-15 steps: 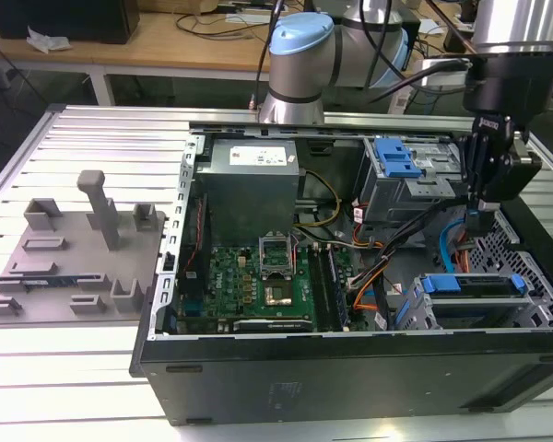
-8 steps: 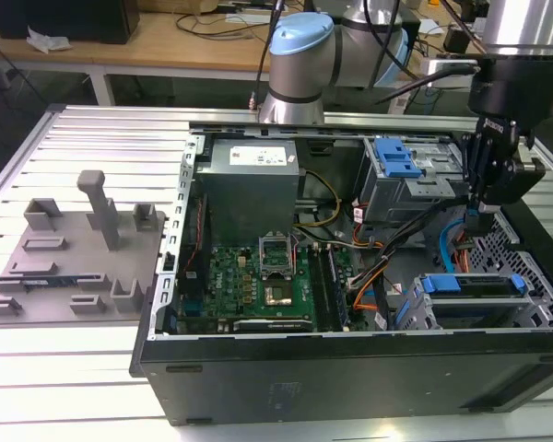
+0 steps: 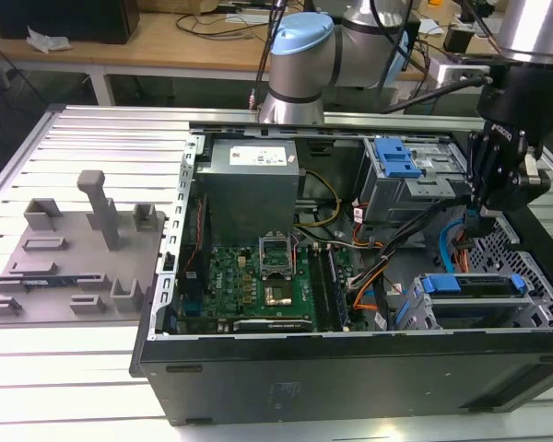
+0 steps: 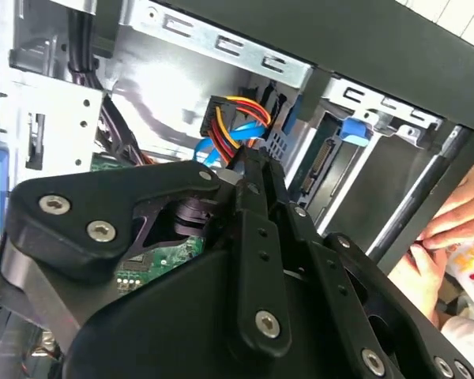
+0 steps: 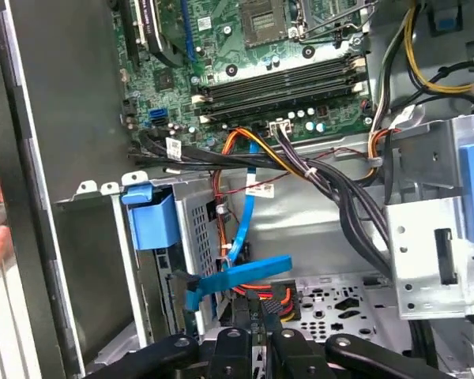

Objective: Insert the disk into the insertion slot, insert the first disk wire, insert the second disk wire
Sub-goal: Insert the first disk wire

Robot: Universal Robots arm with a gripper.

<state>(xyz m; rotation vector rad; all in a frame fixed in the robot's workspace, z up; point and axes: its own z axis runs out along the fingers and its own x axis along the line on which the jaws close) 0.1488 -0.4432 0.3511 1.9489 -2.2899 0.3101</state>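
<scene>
The disk [image 3: 470,287], a flat silver hard drive framed by a bright blue plastic caddy, lies seated in the insertion slot [image 3: 413,311], the low grey metal drive cage with perforated walls at the exterior view's right, inside the open black computer case [image 3: 350,368]. The caddy's blue tab stands at the cage's mouth. Beyond the cage in the exterior view stands a taller grey metal bay [image 3: 415,189] with a blue plastic clip [image 3: 396,157] on top.

The black two-fingered gripper [image 3: 479,230] hangs down into the case just beside the cage. In both wrist views its fingers are pressed together, pinching a bundle of red, orange and yellow wires [image 5: 265,294] at its black plug. A flat blue data cable [image 5: 241,278] runs across right by the fingertips. Whether either is plugged into the drive, I cannot tell from here.

The case also holds a green motherboard [image 3: 258,285] on its floor and a grey box-shaped power supply [image 3: 249,175] at its far side. The case rests on a ribbed aluminium table [image 3: 92,368], with a grey plastic fixture tray [image 3: 64,258] beside it. A person's hand [image 4: 446,229] rests at the outer edge of the case.
</scene>
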